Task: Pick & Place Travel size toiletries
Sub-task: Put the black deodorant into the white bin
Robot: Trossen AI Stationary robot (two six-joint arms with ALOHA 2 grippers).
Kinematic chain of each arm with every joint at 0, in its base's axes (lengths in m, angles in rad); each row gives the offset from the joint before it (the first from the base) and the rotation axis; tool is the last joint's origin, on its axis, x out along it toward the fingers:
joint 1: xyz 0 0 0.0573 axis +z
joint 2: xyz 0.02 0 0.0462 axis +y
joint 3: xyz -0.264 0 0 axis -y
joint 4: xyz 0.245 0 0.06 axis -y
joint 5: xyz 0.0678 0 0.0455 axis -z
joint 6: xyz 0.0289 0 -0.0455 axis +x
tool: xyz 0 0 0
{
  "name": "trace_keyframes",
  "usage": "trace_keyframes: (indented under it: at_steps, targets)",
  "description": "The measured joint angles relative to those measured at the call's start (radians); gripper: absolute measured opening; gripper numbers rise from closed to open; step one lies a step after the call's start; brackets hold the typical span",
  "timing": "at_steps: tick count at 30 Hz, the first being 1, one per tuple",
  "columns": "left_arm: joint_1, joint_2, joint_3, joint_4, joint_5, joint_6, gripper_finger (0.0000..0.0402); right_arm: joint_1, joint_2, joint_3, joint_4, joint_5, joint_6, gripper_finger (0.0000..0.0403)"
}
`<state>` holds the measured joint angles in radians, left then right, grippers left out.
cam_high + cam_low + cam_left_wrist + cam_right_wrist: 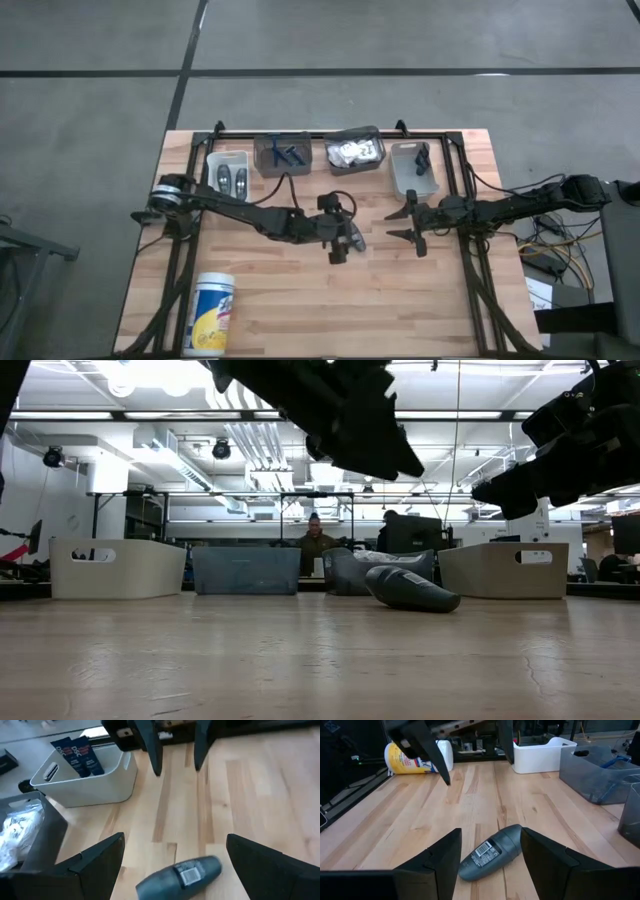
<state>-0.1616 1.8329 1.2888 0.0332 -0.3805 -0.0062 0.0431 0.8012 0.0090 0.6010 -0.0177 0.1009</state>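
Pale butcher-block planks make up the table, smooth and sealed, with bins ranged along the top edge of the high view. The one toiletry out on the boards is a dark grey tube, lying on its side near the frame's centre, barcode label up, between my two grippers.

My left gripper hangs over it with fingers spread wide, holding nothing. My right gripper faces it from the right, jaws also apart and empty.

Trouble I foresee: the tube is rounded, tapered and slick plastic, so an off-centre pinch may squirt it sideways or roll it across the boards. With both grippers aimed at the same tube, the fingers could also clash.

At upper left the white bin is rigid and opaque, with matching tubes inside. The clear bin holds thin blue sticks, the grey bin crinkly white packets. A white canister lies at lower left, well apart.
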Motion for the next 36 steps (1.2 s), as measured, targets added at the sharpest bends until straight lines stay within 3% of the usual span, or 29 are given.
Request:
trace_keyframes:
  at_steps: [16,24,36]
  targets:
    - [0.0,0.042,0.004,-0.001,0.029,0.056,0.0353,0.0,0.0,0.0,-0.016,0.0,0.0,0.017]
    - [0.0,0.043,0.004,-0.013,0.095,0.13,0.0353,0.0,0.0,0.0,-0.021,0.0,0.001,0.0145]
    - [0.024,0.043,0.002,-0.107,0.127,0.037,0.0353,0.0,0.0,0.0,-0.021,0.0,-0.003,0.0105]
